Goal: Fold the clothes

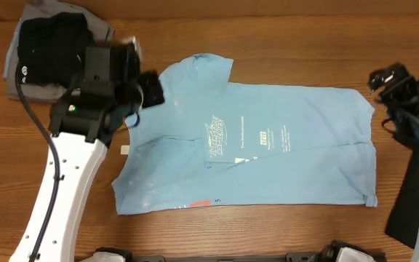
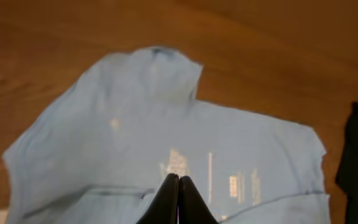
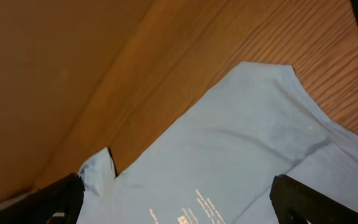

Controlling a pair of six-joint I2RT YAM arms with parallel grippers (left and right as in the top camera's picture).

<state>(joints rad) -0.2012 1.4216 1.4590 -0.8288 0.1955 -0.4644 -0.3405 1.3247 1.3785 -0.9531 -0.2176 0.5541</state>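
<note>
The light blue T-shirt [image 1: 268,145] lies flat across the middle of the table with small white logos [image 1: 228,137] facing up. Its lower part is folded over, and a bit of red print [image 1: 201,204] shows at the near edge. One sleeve [image 1: 202,67] points to the far side. My left gripper [image 1: 151,91] is shut and empty above the shirt's left edge. In the left wrist view the shut tips [image 2: 179,179] hover over the shirt [image 2: 135,118]. My right gripper [image 1: 388,78] is off the shirt's right end. Its fingers [image 3: 185,205] are wide open.
Black and grey folded garments [image 1: 49,44] lie at the far left corner. A dark garment [image 1: 406,211] lies by the right arm and also shows in the left wrist view [image 2: 356,155]. A small white tag [image 1: 124,151] lies beside the shirt's left edge.
</note>
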